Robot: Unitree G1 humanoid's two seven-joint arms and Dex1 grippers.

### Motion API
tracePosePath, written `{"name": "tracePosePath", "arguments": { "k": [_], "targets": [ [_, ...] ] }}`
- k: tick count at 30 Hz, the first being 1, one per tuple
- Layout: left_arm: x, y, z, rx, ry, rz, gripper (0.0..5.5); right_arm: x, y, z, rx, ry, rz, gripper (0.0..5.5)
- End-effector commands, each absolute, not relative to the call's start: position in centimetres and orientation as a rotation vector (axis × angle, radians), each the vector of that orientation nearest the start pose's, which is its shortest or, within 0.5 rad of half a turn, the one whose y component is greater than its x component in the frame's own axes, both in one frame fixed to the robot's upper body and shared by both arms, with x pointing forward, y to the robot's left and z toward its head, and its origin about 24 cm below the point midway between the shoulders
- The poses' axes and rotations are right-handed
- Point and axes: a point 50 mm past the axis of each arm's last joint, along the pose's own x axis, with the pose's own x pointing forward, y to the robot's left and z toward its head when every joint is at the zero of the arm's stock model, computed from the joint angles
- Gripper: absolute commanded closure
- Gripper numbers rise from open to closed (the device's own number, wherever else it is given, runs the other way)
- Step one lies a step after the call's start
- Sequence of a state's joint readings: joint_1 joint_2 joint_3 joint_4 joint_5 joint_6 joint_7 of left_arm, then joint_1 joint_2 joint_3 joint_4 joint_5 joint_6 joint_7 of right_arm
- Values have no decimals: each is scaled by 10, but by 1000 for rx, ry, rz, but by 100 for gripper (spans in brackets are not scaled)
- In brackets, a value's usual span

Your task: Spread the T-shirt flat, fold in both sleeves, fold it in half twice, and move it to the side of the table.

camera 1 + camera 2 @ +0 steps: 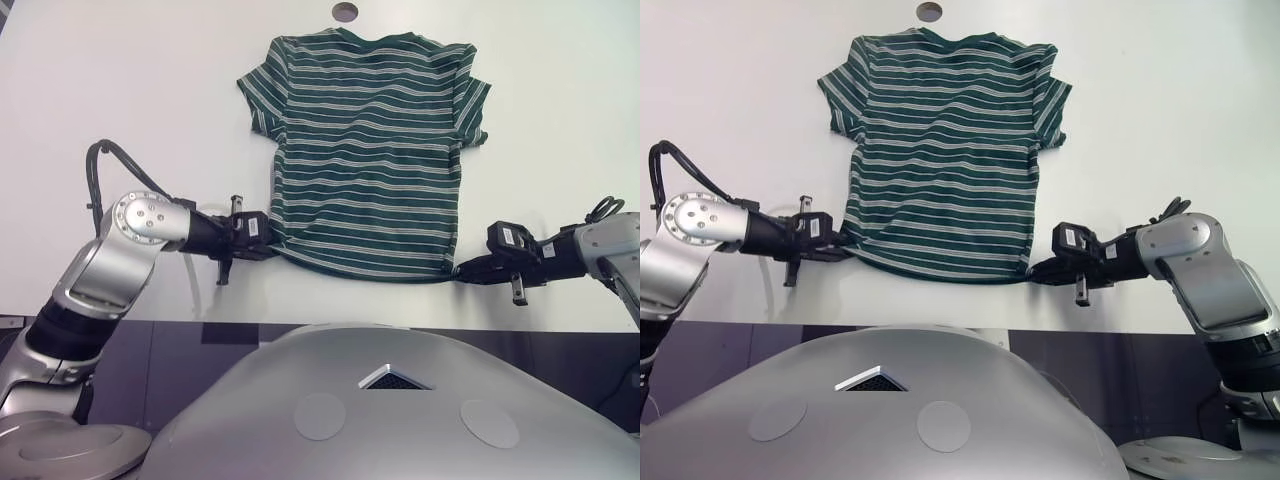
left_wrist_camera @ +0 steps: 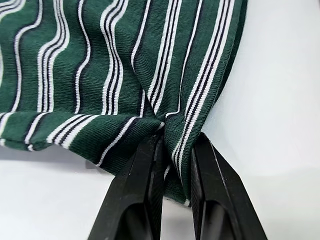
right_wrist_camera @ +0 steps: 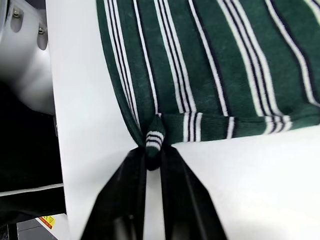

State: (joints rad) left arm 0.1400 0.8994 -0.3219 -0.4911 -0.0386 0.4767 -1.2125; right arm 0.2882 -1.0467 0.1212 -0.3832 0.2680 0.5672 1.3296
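Green striped T-shirt (image 1: 370,150) spread flat on the white table (image 1: 120,90), collar at the far side, left gripper (image 1: 268,238) clamped on its near-left hem corner, right gripper (image 1: 462,269) pinching the near-right corner — hem stretched between them.

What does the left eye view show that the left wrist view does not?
The left eye view gives the whole T-shirt spread on the white table, collar farthest from the robot, with the right gripper shut on the hem's right corner. The left wrist view gives close detail: hem fabric bunched between two black fingers. Both share the left gripper shut on the hem's left corner.
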Motion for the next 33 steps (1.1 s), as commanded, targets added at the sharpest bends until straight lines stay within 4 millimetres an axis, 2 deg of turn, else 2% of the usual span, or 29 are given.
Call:
{"name": "tracePosePath", "arguments": {
  "k": [1, 5, 9, 11, 14, 17, 18, 20, 23, 25, 27, 29, 32, 33],
  "targets": [
    [118, 198, 43, 482, 979, -1531, 478, 136, -252, 66, -264, 1098, 1334, 430],
    [122, 219, 62, 503, 972, -1488, 478, 173, -272, 97, -133, 932, 1213, 424],
    [136, 223, 71, 484, 900, -1428, 478, 214, -284, 121, -50, 720, 1045, 424],
    [145, 223, 67, 457, 900, -1404, 436, 239, -283, 116, -40, 623, 883, 420],
    [148, 223, 67, 448, 919, -1443, 405, 263, -266, 85, -58, 565, 717, 420],
    [151, 232, 82, 466, 917, -1489, 403, 286, -261, 53, -47, 540, 504, 472],
    [156, 235, 91, 464, 892, -1495, 403, 290, -262, 45, -53, 538, 436, 480],
    [167, 243, 108, 477, 849, -1505, 403, 294, -260, 26, -25, 547, 339, 531],
    [178, 257, 121, 561, 870, -1512, 403, 283, -248, 2, -17, 617, 318, 546],
    [185, 267, 122, 596, 898, -1466, 403, 270, -254, -12, -94, 690, 292, 546],
    [202, 272, 117, 605, 850, -1325, 403, 261, -271, -18, -198, 733, 228, 546],
    [234, 268, 106, 518, 746, -1086, 403, 263, -280, -14, -254, 720, 186, 546],
    [278, 257, 81, 75, 666, -724, 403, 281, -269, -5, -292, 658, 212, 546],
    [287, 253, 70, -23, 677, -636, 385, 284, -267, -6, -304, 656, 213, 550]
  ]
}}
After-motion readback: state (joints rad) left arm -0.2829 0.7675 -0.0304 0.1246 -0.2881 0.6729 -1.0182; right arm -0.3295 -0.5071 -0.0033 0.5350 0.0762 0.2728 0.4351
